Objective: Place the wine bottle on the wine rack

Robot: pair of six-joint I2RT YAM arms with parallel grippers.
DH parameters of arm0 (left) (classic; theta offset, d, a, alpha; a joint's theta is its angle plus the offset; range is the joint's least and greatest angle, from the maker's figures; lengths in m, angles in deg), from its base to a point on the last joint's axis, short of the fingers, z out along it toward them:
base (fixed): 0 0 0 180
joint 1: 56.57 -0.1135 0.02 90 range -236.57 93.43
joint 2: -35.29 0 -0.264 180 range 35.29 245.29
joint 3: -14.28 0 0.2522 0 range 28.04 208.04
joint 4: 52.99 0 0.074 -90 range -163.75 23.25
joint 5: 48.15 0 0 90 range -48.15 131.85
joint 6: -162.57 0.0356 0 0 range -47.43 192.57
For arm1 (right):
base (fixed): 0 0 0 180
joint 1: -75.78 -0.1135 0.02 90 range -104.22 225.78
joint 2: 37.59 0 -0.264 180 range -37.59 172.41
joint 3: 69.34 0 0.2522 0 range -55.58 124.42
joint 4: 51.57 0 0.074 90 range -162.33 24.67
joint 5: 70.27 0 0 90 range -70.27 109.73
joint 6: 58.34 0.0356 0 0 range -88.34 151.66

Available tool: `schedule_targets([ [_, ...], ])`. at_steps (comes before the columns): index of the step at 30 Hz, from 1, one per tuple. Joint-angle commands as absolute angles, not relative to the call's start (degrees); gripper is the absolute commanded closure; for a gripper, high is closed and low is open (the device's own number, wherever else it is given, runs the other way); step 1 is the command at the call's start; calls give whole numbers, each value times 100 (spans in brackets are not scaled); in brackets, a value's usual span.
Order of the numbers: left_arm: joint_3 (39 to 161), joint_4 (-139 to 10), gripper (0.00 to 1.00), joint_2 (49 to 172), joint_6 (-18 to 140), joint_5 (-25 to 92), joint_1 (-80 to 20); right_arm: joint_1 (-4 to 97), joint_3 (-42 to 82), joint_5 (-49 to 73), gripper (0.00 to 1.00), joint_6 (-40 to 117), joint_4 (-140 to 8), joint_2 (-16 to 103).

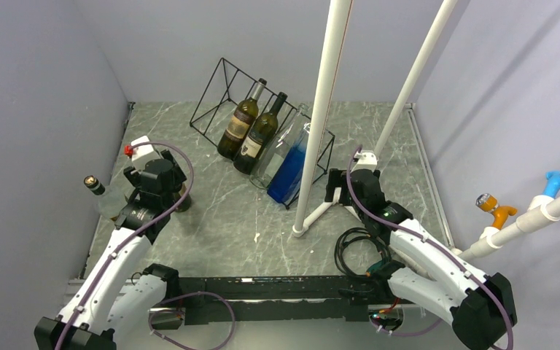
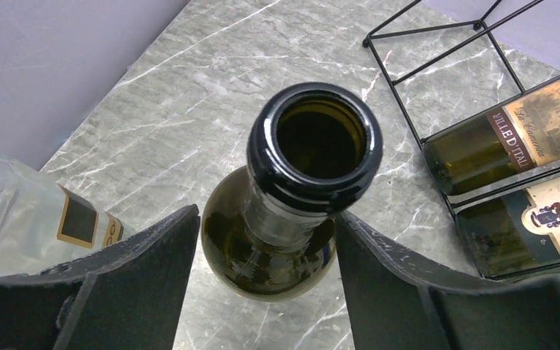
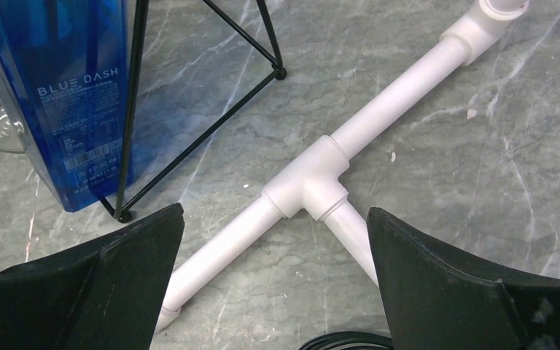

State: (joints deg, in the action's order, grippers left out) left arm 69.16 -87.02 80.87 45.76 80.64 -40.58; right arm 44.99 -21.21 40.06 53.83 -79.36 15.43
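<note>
A dark green wine bottle (image 2: 262, 255) stands upright and uncorked on the marble table, left of the wine rack (image 1: 222, 87). In the top view my left gripper (image 1: 162, 179) covers it almost wholly. In the left wrist view the left gripper (image 2: 266, 219) straddles the bottle's shoulder, and both fingers (image 2: 153, 255) are still open around the glass. The black wire rack (image 2: 437, 44) holds two dark labelled bottles (image 1: 248, 124), a clear one and a blue one (image 1: 289, 171). My right gripper (image 1: 343, 186) hangs open over a white pipe foot (image 3: 313, 182), nothing between its fingers.
A clear bottle with a dark cap (image 1: 98, 191) stands close to the left wall, just left of my left arm. Two white pipe posts (image 1: 324, 109) rise from the table beside the rack's right end. A black cable loop (image 1: 354, 248) lies by the right arm.
</note>
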Motion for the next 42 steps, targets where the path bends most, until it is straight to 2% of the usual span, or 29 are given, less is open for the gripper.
schedule_targets([
  [1, 7163, -8358, 29, 8135, 4646, 8234, -4066, 4519, -2279, 4126, 0, 5538, -7606, 1353],
  [3, 7199, -8298, 28, 8143, 4725, 8235, -4066, 4519, -2301, 4126, 0, 5535, -7597, 1342],
  [7, 7251, -8201, 15, 8223, 4885, 8371, -4065, 4519, -2288, 4126, 0, 5483, -7588, 1353],
  [10, 7238, -8172, 15, 8306, 4961, 8420, -4067, 4519, -2282, 4104, 0, 5452, -7578, 1351],
  [14, 7215, -8094, 26, 8313, 5045, 8395, -4066, 4519, -2310, 4108, 0, 5449, -7566, 1348],
  [22, 7260, -7836, 70, 8384, 5432, 8108, -4075, 4519, -2349, 4117, 0, 5464, -7557, 1315],
  [26, 7562, -8040, 85, 8499, 5605, 7981, -4075, 4519, -2350, 4157, 0, 5423, -7609, 1256],
  [34, 8252, -8002, 100, 8625, 6297, 7474, -4075, 4519, -2285, 4215, 0, 5337, -7591, 1297],
  [42, 8907, -7627, 100, 9084, 6718, 6981, -4075, 4520, -2185, 4148, 0, 5302, -7490, 1538],
])
